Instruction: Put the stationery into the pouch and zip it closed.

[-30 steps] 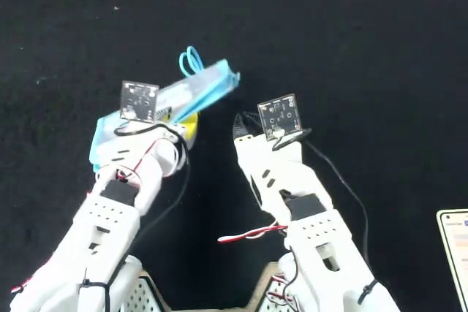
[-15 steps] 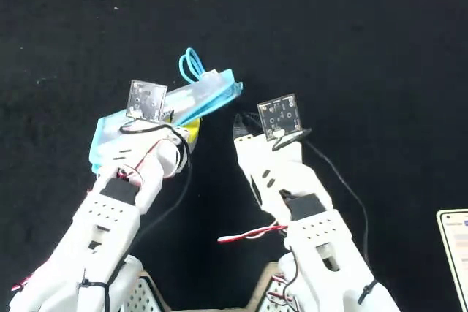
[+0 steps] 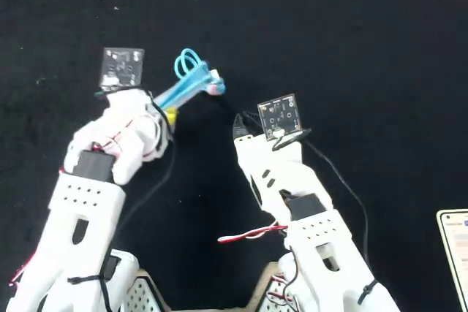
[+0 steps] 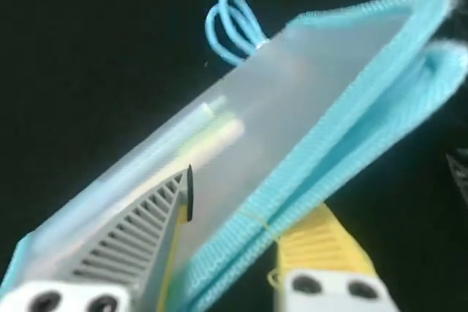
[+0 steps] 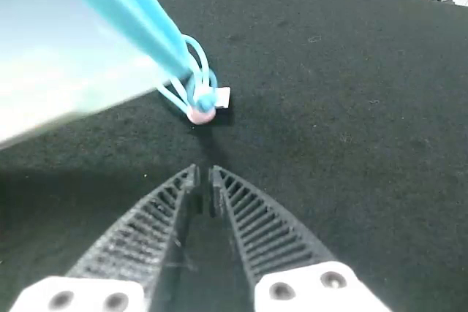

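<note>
Left claw (image 4: pixel 248 202) is clamped on the translucent plastic pouch with light-blue zip edging (image 3: pixel 186 87), grey finger on one wall, yellow finger on the other. The pouch is raised at my end, with the far end down by the black cloth worktop (image 3: pixel 351 49). Pale stick-shaped stationery (image 4: pixel 212 137) shows through the wall, so the contents look to be in.

Step in hand, my read: zip it. I can't tell how far the zip is run.

Right claw (image 5: pixel 205 177) is empty with its fingers almost together. It points at the light-blue cord loop (image 5: pixel 191 85) and small pink-and-white charm (image 5: pixel 206 107), near but not touching.

To do it well:
- Open the right claw first.
- Pinch the loop close to the slider.
- Pull along the zip line while the left clamps firm.

Bare cloth lies between claw and loop. The loop looks floppy and may slip. White printed card (image 3: pixel 455 242) is well apart.
</note>
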Controlling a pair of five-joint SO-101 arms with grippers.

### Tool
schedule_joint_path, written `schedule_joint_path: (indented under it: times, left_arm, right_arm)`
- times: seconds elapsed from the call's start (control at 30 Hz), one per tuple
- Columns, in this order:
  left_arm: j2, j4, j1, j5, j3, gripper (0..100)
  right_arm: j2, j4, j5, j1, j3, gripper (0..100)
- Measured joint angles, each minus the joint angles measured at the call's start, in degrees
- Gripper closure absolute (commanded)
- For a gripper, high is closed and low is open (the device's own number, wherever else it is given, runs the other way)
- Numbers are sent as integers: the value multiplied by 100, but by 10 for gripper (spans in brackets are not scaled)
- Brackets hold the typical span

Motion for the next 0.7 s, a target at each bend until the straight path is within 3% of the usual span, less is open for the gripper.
schedule_joint_path:
  times: [0.33, 0.7]
  left_arm:
    - [0, 765, -325, -9, -993, 815]
    - [0, 765, -316, -1459, -1029, 815]
  right_arm:
    - [0, 0, 0, -9, 0, 977]
    - [0, 0, 0, -26, 0, 977]
